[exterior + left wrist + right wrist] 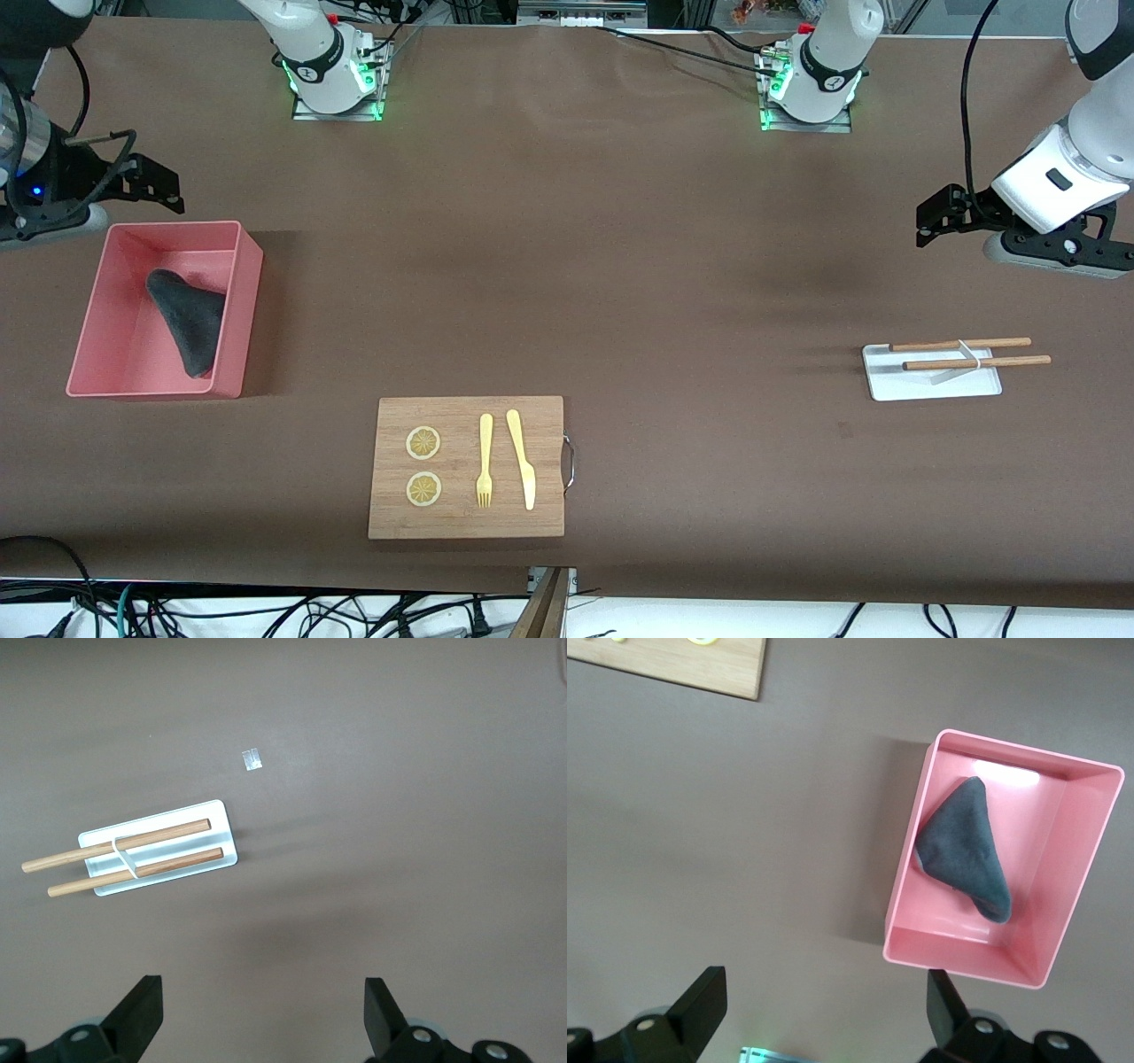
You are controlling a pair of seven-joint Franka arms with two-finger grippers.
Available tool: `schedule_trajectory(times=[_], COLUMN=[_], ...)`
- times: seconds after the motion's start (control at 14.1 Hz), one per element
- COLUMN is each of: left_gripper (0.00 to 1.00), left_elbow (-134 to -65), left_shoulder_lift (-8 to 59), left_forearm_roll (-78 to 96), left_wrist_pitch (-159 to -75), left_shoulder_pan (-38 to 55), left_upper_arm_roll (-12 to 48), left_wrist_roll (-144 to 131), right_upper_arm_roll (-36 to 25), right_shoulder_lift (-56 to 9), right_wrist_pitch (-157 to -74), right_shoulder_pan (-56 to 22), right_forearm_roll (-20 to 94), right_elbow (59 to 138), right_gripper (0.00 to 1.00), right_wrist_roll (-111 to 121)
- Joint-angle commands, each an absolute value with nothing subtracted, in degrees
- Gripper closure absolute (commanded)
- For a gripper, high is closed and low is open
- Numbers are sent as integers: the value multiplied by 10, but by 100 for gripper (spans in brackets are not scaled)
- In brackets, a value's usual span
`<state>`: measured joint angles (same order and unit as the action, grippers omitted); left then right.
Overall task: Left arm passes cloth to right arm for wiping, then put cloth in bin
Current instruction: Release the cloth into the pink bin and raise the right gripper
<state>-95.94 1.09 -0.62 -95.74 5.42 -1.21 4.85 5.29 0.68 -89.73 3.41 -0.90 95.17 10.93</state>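
Grey cloth [189, 319] in pink bin [251, 301]; right pincer [146, 182] spread empty beside bin; left pincer [943, 215] spread empty above bench [620, 266]; no legible writing.

Table [620, 266] w/ bin [248, 301], board [469, 523], tray [886, 385]

bare table mid-span | obstacles: bin [251, 266] wall, cutting board [467, 523], white tray [886, 385]

The left tool [261, 1019], fingers spread wide, hangs over bare table [399, 815] near a white tray [221, 828] bearing two wooden sticks [133, 855]
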Motion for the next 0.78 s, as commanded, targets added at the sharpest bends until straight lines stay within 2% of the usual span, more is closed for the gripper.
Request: schedule_trajectory(times=[0.0, 0.71], left_gripper=[0, 0], left_elbow=[-968, -966], left_shoulder_lift=[0, 0], left_forearm_roll=[-3, -3], left_wrist_pitch=[-958, -953], left_shoulder_pan=[60, 55], left_upper_arm_roll=[-10, -10], left_wrist_roll=[52, 46], right_upper_arm_roll=[41, 46], right_shoulder_lift=[11, 5], right_wrist_pitch=[-879, -882], right_shoulder_pan=[10, 11], right_forearm_roll=[-1, 18], right_elbow=[932, 926], right_gripper=[0, 0], right_wrist_roll=[84, 96])
